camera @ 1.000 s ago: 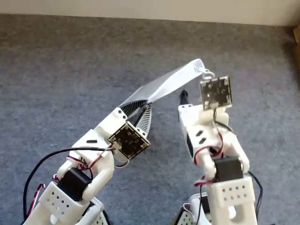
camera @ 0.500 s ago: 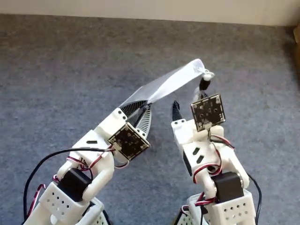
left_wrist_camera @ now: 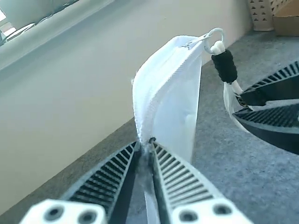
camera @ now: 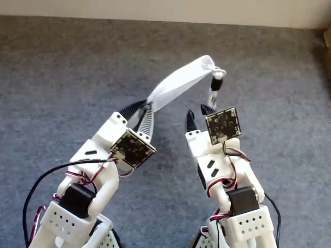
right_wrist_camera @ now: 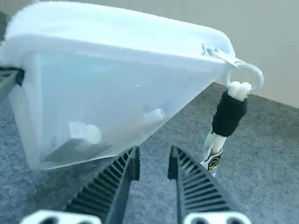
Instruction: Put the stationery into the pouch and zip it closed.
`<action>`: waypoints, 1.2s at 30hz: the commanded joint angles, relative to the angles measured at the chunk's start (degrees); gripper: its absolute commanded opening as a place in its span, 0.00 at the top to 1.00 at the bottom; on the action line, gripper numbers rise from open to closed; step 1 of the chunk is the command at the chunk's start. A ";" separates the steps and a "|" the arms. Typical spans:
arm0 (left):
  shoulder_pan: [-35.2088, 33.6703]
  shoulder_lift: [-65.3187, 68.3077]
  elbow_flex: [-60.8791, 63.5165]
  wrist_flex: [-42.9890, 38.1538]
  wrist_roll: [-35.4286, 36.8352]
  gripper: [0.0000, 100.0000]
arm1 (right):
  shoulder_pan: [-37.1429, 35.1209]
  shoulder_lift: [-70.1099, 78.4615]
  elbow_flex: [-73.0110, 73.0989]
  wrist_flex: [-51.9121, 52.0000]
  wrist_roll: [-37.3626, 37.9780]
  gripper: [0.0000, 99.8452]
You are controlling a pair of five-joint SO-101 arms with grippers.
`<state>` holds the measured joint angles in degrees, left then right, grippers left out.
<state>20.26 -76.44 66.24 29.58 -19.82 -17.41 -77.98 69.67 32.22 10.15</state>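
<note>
A translucent white pouch (camera: 181, 82) hangs in the air above the grey carpet. My left gripper (camera: 145, 109) is shut on its upper corner (left_wrist_camera: 145, 142). The zipper runs along the top edge and looks zipped to the far end, where a ring and a black-and-white cord pull (camera: 214, 90) dangle. Several stationery items (right_wrist_camera: 88, 133) show faintly through the pouch wall (right_wrist_camera: 117, 88). My right gripper (camera: 199, 114) stands open just short of the pull (right_wrist_camera: 228, 114), with nothing between its fingers (right_wrist_camera: 174, 163). The left wrist view shows the pouch (left_wrist_camera: 170, 93), its pull (left_wrist_camera: 224, 65) and the right gripper's fingers (left_wrist_camera: 271, 102) beyond.
Grey carpet (camera: 62, 77) covers the whole work area. A pale wall edge (camera: 155, 10) runs along the far side. A woven basket and a cardboard box (left_wrist_camera: 275, 18) sit far off by the wall.
My right gripper has drawn back from the zipper pull toward its base and now stands apart from it. The left arm shifted the pouch slightly left and away.
</note>
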 commanded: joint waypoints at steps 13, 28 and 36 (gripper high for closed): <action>-7.43 -0.57 -4.62 -2.02 -9.14 0.99 | 1.80 -0.84 1.27 -4.18 0.44 0.90; 5.67 -9.98 -10.15 18.11 -8.62 0.99 | 10.07 -0.92 0.75 -4.18 -8.18 0.90; 13.05 -10.07 -10.33 24.35 -7.21 0.94 | 12.79 -0.92 0.75 -4.18 -8.18 0.90</action>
<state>29.58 -85.41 60.00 52.53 -28.26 -6.07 -77.89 71.52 29.49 2.59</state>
